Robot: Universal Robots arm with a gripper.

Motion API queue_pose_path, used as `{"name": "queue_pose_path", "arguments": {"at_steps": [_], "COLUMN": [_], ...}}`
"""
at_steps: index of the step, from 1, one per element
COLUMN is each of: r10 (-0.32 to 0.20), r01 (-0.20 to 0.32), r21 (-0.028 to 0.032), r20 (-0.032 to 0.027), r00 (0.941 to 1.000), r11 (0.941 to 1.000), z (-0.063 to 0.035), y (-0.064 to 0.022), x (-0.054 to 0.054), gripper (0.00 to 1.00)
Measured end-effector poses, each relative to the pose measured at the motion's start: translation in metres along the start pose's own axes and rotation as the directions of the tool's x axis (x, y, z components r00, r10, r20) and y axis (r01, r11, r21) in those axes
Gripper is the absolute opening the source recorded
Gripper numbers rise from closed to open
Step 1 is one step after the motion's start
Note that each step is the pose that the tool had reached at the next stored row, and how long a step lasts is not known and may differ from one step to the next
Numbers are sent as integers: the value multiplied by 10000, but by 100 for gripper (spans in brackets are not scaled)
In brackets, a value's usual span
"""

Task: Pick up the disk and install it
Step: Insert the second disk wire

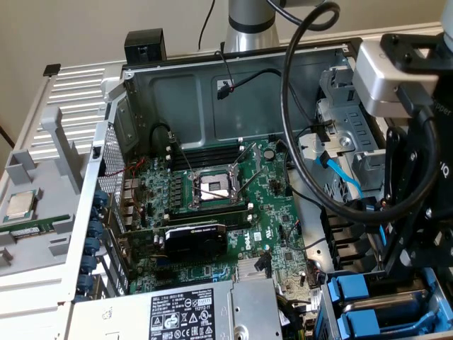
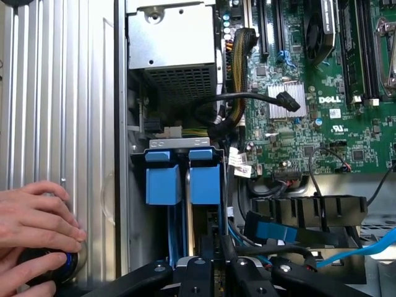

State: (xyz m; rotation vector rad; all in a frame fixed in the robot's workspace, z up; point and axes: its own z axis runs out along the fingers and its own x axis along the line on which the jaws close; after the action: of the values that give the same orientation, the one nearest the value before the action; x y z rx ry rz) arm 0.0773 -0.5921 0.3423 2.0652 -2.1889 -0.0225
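Note:
The disk (image 2: 204, 182) stands on edge in the drive bay at the case's corner, its blue plastic carrier facing the wrist camera. A second blue carrier (image 2: 164, 182) sits right beside it in the neighbouring slot. My gripper (image 2: 215, 260) hangs directly over the disk's near edge, with its black fingers closed together on it. In the exterior view the gripper (image 1: 389, 268) reaches down at the right over the two blue carriers (image 1: 352, 292) in the bay.
The open case holds the green motherboard (image 1: 233, 212), a black graphics card (image 1: 195, 237) and a power supply (image 1: 191, 312). Thick black cables (image 1: 304, 142) and a blue cable (image 2: 371, 247) crowd the bay. A person's hand (image 2: 37, 216) rests on a black knob (image 2: 55, 267) outside the case wall.

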Motion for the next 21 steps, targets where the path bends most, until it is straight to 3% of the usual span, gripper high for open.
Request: {"name": "queue_pose_path", "arguments": {"at_steps": [9, 21], "r10": [19, 32], "r01": [-19, -32], "r21": [12, 88], "r20": [4, 10], "r00": [10000, 10000], "r11": [10000, 10000], "z": [12, 24], "y": [9, 12], "x": [0, -8], "gripper": [17, 17]}}
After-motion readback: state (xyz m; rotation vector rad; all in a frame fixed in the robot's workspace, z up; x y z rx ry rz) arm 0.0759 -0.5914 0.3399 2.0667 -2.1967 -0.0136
